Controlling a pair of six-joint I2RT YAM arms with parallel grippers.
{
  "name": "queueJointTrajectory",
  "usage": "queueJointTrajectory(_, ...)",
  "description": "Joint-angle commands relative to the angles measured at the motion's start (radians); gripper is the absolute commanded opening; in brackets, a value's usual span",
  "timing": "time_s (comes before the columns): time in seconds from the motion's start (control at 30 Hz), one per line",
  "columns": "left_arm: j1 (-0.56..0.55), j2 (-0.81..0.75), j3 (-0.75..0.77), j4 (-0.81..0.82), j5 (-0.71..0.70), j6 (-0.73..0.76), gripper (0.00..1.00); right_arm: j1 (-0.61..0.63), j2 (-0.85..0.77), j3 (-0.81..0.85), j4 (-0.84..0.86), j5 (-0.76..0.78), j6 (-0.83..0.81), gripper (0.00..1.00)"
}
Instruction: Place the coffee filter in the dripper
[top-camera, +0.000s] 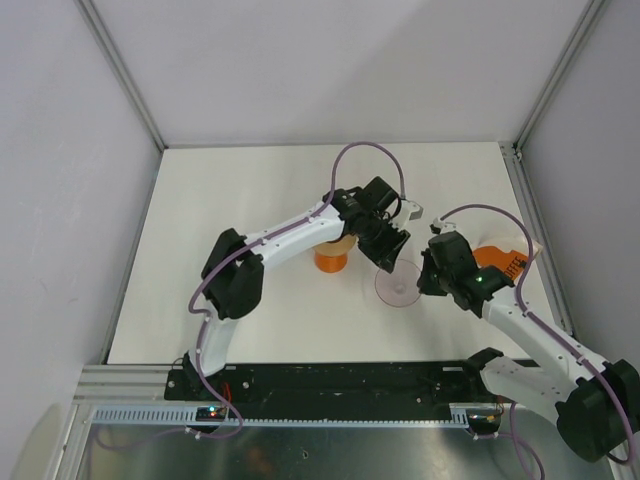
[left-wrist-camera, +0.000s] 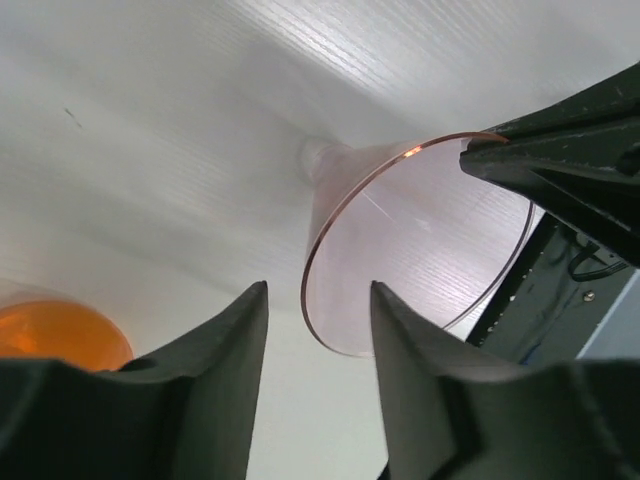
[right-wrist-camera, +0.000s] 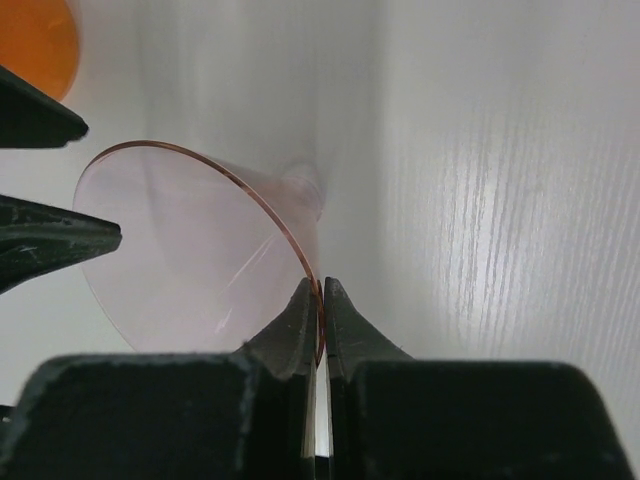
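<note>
- The coffee filter is a clear cone, a bit pink, w/ a thin pinky-orange rim.
- Its wide round mouth faces the wrist cams; its small narrow end points at the white surface (top-camera: 250, 200).
- It sits mid-surface, btw the two arms, just right of the orange cup (top-camera: 330, 258).
- R gripper (right-wrist-camera: 322, 292): fingers squeezed tight on the coffee filter's rim, pinching the thin wall.
- L gripper (left-wrist-camera: 318, 300): fingers apart w/ a gap, holding nothing, close to the rim's other side.
- A flat orange packet (top-camera: 500, 260) lies just past the R gripper.
</note>
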Motion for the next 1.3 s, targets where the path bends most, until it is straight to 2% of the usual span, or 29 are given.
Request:
queueJointTrajectory(0.0, 0.008, -0.146, 0.007, 0.003, 0.022, 0.025, 0.56, -0.002, -0.006, 0.092, -0.067, -0.04, -0.027, 0.0)
queueJointTrajectory(0.1, 0.025, -0.208, 0.018, 0.002, 0.005, 0.041, 0.66, -0.028, 0.015, 0.161, -0.107, -0.091, -0.06, 0.0)
queueJointTrajectory(0.2, 0.052, -0.276, 0.027, -0.003, -0.02, 0.046, 0.72, -0.074, 0.041, 0.228, -0.136, -0.185, -0.088, 0.0)
queueJointTrajectory(0.33, 0.127, -0.364, 0.028, -0.014, -0.013, 0.047, 0.74, -0.11, 0.083, 0.344, -0.16, -0.297, -0.114, 0.0)
queueJointTrajectory(0.57, 0.252, -0.507, -0.004, -0.028, -0.037, 0.099, 0.77, -0.103, 0.201, 0.572, -0.175, -0.392, -0.107, 0.0)
queueJointTrajectory(0.87, 0.401, -0.604, -0.05, -0.028, 0.009, 0.095, 0.79, -0.017, 0.44, 0.834, -0.137, -0.39, -0.089, 0.0)
queueJointTrajectory(1.0, 0.455, -0.612, -0.074, -0.028, 0.037, 0.093, 0.79, 0.031, 0.555, 0.963, -0.185, -0.356, -0.104, 0.0)
queueJointTrajectory(1.1, 0.479, -0.606, -0.092, -0.028, 0.048, 0.09, 0.79, 0.059, 0.635, 1.057, -0.246, -0.331, -0.121, 0.0)
queueJointTrajectory(1.27, 0.484, -0.568, -0.122, -0.028, 0.063, 0.088, 0.79, 0.075, 0.697, 1.117, -0.291, -0.329, -0.127, 0.0)
